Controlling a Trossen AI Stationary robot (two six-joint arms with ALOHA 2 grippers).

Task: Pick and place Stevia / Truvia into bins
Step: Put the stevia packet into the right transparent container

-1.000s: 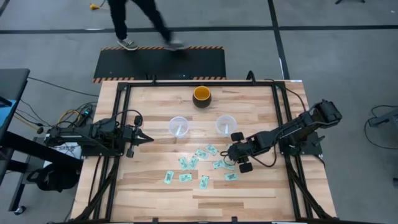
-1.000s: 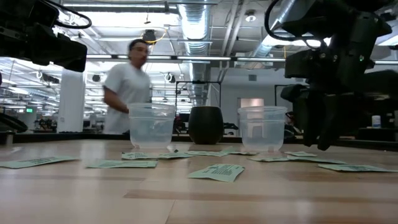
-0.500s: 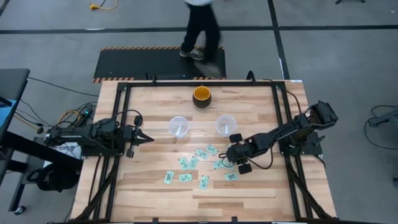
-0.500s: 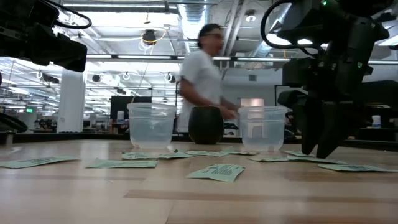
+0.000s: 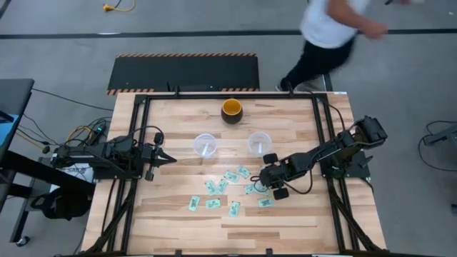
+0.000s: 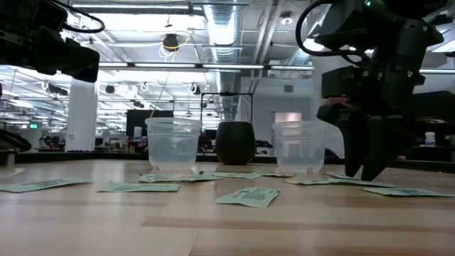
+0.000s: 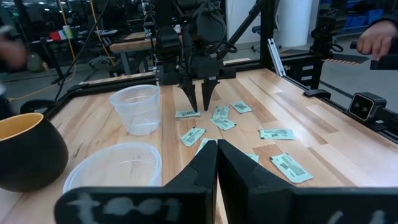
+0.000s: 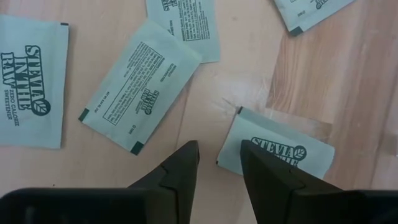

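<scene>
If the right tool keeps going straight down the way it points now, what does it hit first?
Probably the Stevia sachet lying just beyond the right tool, whose open fingers straddle its edge; otherwise the bare table.

The counter (image 5: 178,214) is pale wooden planks inside a black metal frame (image 5: 228,92). Around it the floor (image 5: 57,43) is grey, crossed by dark lines, and a black mat (image 5: 182,71) with orange-striped edges lies just beyond the counter's far side. A person (image 5: 325,32) in a white top and dark trousers walks past the far right corner (blurred). A yellow cable (image 5: 118,7) lies on the floor at the far edge. Across the counter, the room is a large hall with bright ceiling lights (image 6: 135,8), exposed silver ducts (image 6: 224,28) and a white pillar (image 6: 80,114).
</scene>
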